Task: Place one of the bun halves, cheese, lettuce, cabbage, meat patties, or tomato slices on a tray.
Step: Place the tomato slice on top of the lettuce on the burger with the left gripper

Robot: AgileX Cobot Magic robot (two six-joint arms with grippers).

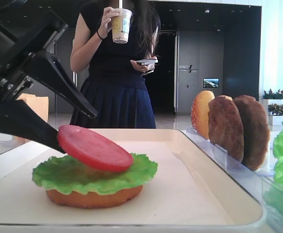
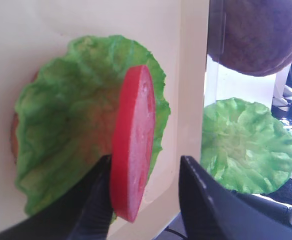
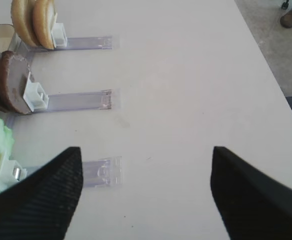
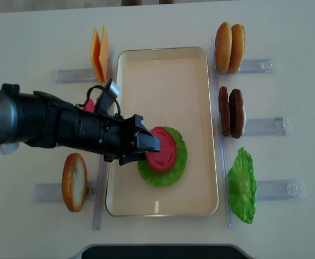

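Your left hand (image 4: pixel 146 145) reaches in from the left over the tray (image 4: pixel 163 59), and its fingers (image 2: pixel 206 210) stand spread apart: in the left wrist view the tomato slice (image 2: pixel 133 150) leans against one finger while a clear gap separates it from the other, so nothing is pinched. The slice rests tilted on the lettuce (image 1: pixel 95 172), one edge up near the lower finger and the other edge down on the leaf. That lettuce lies on a bun half (image 1: pixel 93 198), which sits flat on the tray's floor, slightly toward the near end of it in the overhead view. Your right hand (image 3: pixel 146 190) hovers above bare tabletop (image 3: pixel 186 75) with its fingers wide apart and nothing between them. To the right of the tray, clear holders keep things on edge: two bun halves (image 4: pixel 229 47) at the far end, two patties (image 4: pixel 231 112) in the middle, and another lettuce leaf (image 4: pixel 242 185) nearest you. To the left of the tray, cheese slices (image 4: pixel 99 54) stand upright at the far end and one more bun half (image 4: pixel 74 181) stands on edge at the near end. In the low side view a person (image 1: pixel 115 63) stands beyond the tabletop, holding a cup and a phone.
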